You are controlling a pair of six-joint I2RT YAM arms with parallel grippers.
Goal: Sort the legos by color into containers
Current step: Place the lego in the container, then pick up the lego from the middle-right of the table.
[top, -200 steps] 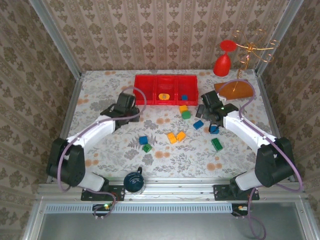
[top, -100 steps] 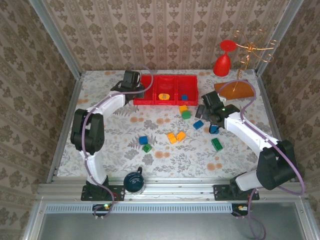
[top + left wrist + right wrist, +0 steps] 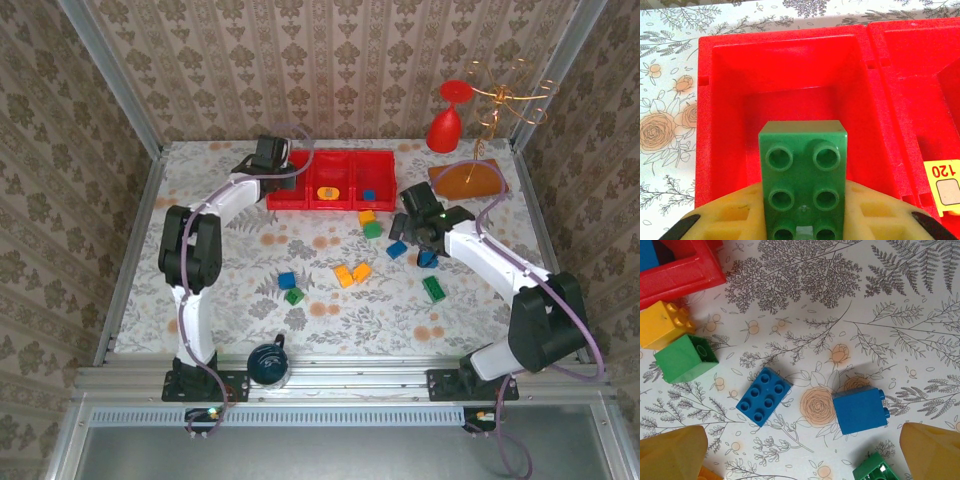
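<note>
My left gripper [image 3: 802,212] is shut on a green lego [image 3: 802,170], held just above the bare left compartment of the red tray [image 3: 707,100]. From above, this gripper [image 3: 270,155] sits at the left end of the tray [image 3: 290,200]. A yellow lego [image 3: 325,191] lies in the middle compartment and a blue one [image 3: 369,195] in the right. My right gripper [image 3: 802,455] hangs open over two blue legos [image 3: 763,396] [image 3: 860,410], touching neither. Yellow [image 3: 662,323] and green [image 3: 685,358] legos lie beside the tray corner [image 3: 680,270].
More legos are loose on the floral table: a green one [image 3: 433,288], two yellow [image 3: 343,275] [image 3: 361,271], a blue [image 3: 287,281] and a green [image 3: 293,296]. An orange-brown board [image 3: 468,180], a red goblet [image 3: 447,120] and a gold wire stand [image 3: 505,100] are at the back right. A dark round object [image 3: 267,362] sits at the front edge.
My left arm swung from the table's left middle up to the tray's left end and has now settled there. The right arm barely shifted.
</note>
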